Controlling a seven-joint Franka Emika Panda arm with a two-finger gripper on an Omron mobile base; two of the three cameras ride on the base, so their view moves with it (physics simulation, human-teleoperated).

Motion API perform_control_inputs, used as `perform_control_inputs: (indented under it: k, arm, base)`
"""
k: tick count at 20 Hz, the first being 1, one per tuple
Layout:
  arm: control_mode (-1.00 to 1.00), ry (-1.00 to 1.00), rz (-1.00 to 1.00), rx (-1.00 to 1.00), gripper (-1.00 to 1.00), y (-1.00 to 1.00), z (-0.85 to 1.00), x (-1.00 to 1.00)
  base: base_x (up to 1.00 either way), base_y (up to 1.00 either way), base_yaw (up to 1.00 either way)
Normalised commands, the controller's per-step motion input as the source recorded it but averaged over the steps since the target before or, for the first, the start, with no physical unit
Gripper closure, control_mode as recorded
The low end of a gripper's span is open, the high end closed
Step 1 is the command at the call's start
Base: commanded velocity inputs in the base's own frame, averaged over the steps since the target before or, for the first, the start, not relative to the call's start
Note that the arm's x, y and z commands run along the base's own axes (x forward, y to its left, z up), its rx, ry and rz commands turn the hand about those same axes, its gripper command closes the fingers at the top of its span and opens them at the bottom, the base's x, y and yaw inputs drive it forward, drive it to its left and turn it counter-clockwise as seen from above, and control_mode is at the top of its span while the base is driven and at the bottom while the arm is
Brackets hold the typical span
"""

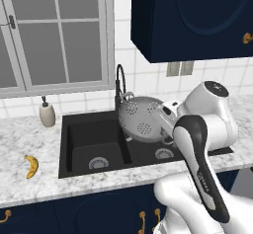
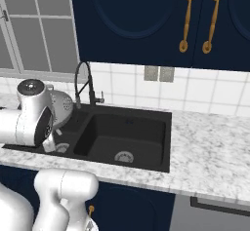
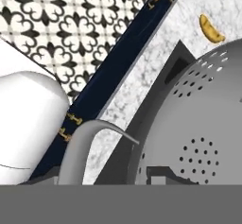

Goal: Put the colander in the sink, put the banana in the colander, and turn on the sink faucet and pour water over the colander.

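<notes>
Now gripper (image 1: 160, 113) clamped on colander (image 1: 141, 119) rim above sink (image 1: 89, 141), faucet (image 1: 120, 82) just behind, banana (image 1: 31, 166) on counter left.

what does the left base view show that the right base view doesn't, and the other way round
Left base view alone: the banana lying on the counter left of the sink, and the beige soap dispenser behind it.

Right base view alone: most of the counter stretch right of the sink and the full gold handles on the upper cabinet doors.

Shared: the black sink, the faucet, the window, and the colander held tilted above the sink.
</notes>
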Motion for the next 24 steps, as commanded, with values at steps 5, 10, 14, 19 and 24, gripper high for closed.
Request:
perform_control_inputs:
  k: [5,10,14,19,24]
  arm:
    - [-1.0,0.12,0.01,0.12,1.0,0.66,-0.08,0.67]
    - [-1.0,0.28,-0.01,0.09,1.0,0.69,-0.25,0.95]
    - [-1.0,0.29,-0.02,0.01,1.0,0.71,-0.22,0.89]
    - [-1.0,0.2,-0.23,-0.1,1.0,0.66,-0.2,0.72]
    - [-1.0,0.11,-0.44,-0.27,1.0,0.55,-0.25,0.47]
  base:
    - [0.0,0.0,0.0]
    - [0.0,0.0,0.0]
    - [0.0,0.0,0.0]
    - [0.0,0.0,0.0]
    - [0.0,0.0,0.0]
